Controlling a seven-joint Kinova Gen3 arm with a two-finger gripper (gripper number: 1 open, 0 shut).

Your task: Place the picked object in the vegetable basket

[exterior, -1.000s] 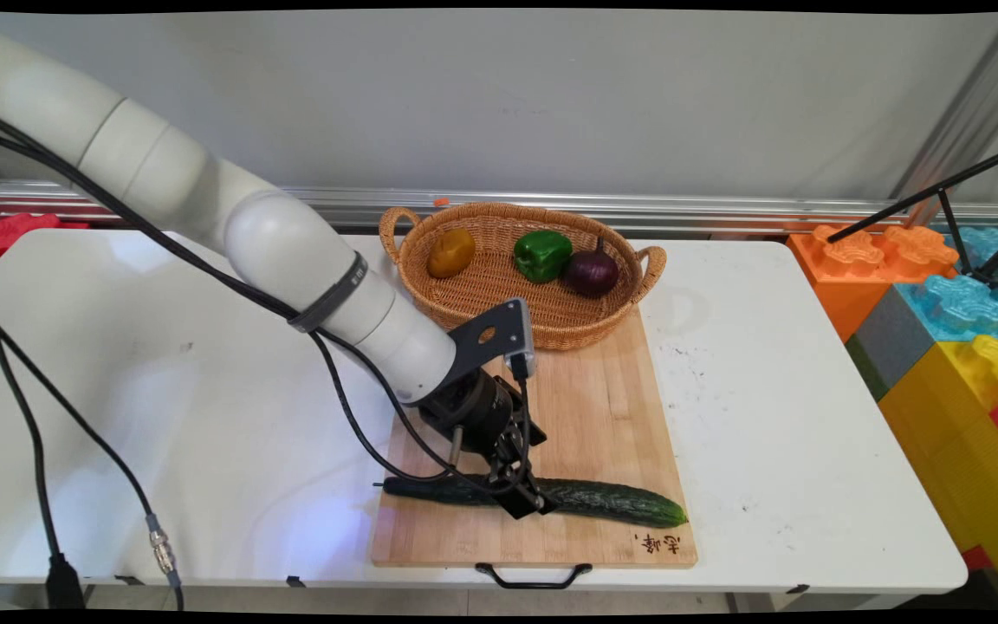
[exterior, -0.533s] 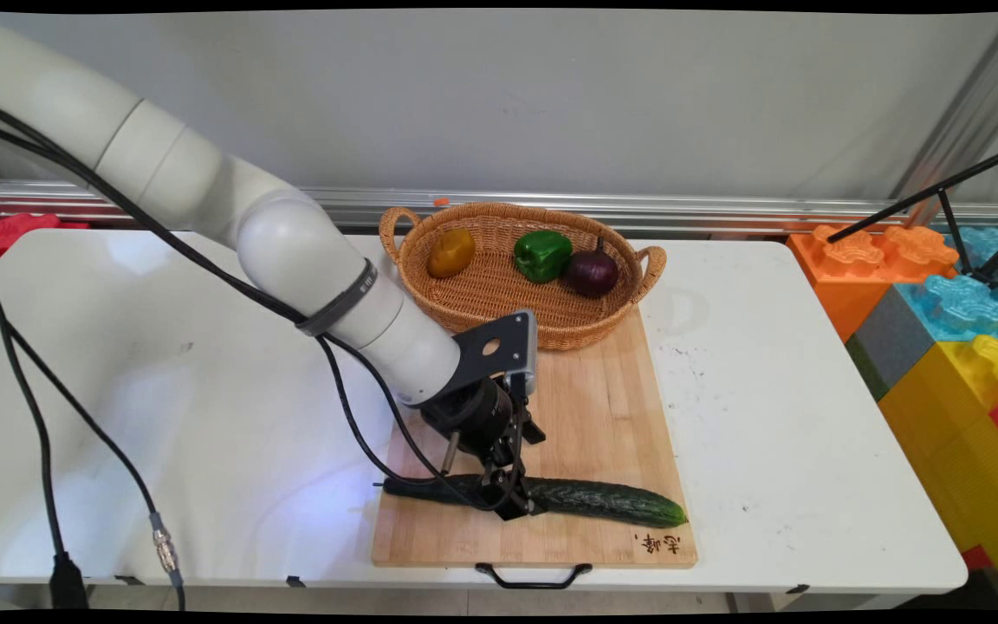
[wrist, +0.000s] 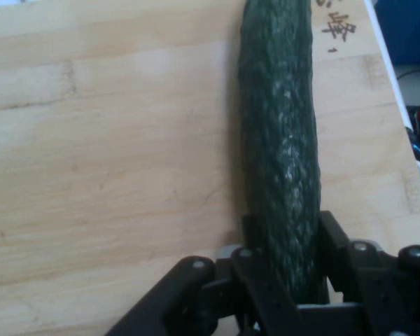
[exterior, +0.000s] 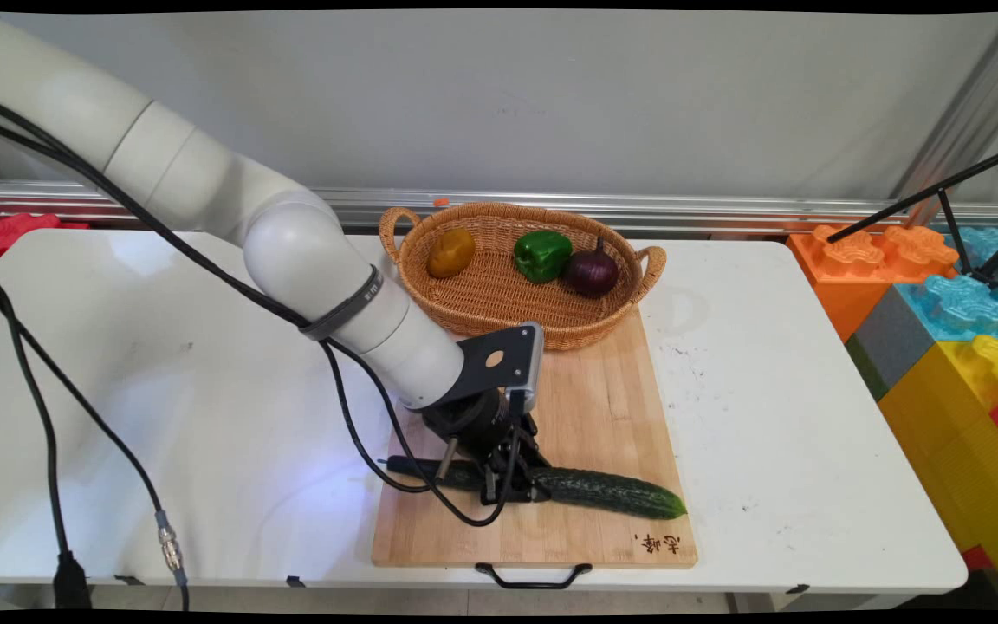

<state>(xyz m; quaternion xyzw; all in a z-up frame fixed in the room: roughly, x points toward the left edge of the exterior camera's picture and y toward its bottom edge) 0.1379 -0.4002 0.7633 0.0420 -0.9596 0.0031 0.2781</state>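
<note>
My gripper [exterior: 512, 492] pinches the cucumber [wrist: 280, 154] near its middle, low over the cutting board [exterior: 603, 407] in front of the basket [exterior: 499, 295]. The cucumber is long, so either end could sag, twist between my fingers [wrist: 336, 241], or slip out.

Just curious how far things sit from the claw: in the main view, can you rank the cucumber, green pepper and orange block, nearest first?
1. Cucumber, gripped in the claw.
2. Green pepper, in the basket behind.
3. Orange block, off the table's right end.
</note>
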